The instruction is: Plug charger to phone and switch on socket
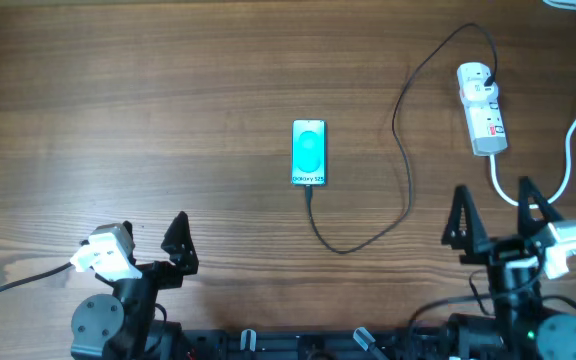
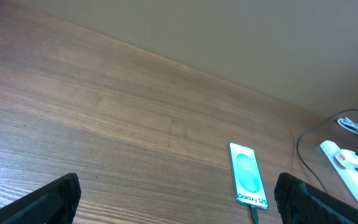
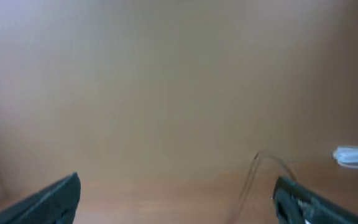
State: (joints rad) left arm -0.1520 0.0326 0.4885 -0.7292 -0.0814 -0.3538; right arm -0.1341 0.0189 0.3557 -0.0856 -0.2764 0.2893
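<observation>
The phone lies flat in the middle of the table, cyan screen up, and also shows in the left wrist view. The thin black charger cable is plugged into the phone's near end and curves round to the white socket strip at the far right; the strip also shows in the left wrist view. My left gripper is open and empty at the near left. My right gripper is open and empty at the near right, below the socket. The right wrist view is blurred.
A thicker white lead runs from the socket's near end up and off the table's right edge. The wooden table carries nothing else in view.
</observation>
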